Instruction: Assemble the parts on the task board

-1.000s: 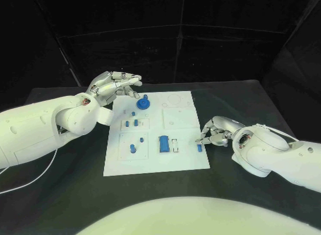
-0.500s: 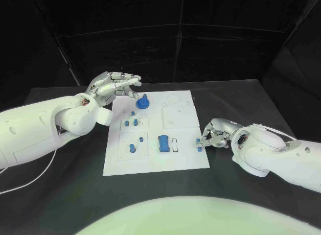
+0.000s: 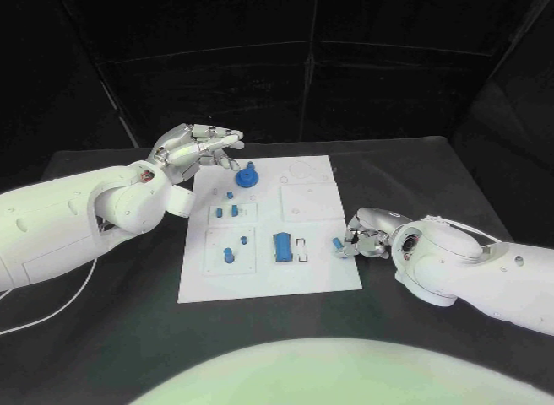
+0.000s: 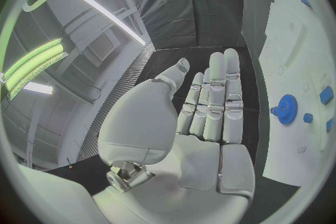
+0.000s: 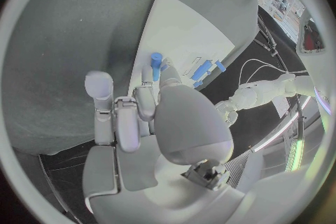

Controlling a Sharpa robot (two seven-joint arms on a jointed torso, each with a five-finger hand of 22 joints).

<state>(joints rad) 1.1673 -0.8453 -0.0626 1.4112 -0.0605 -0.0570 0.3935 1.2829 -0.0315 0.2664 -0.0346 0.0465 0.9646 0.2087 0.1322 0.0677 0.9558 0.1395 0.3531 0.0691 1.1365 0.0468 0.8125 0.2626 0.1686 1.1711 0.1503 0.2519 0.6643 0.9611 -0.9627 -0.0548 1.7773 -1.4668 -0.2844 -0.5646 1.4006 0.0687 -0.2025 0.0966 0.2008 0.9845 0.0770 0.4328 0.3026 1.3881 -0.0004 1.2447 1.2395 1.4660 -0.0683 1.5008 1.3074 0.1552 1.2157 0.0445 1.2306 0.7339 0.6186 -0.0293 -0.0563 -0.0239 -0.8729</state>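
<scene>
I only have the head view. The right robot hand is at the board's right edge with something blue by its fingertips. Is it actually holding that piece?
Observer: Yes, it looks held. In the right wrist view the right robot hand pinches the small blue peg between its thumb and a finger, and the peg's end sticks out past them over the task board.
Operator: Does the left one have anything in it?
Observer: No. The left wrist view shows the left robot hand with a bare palm and its fingers stretched out straight.
</scene>
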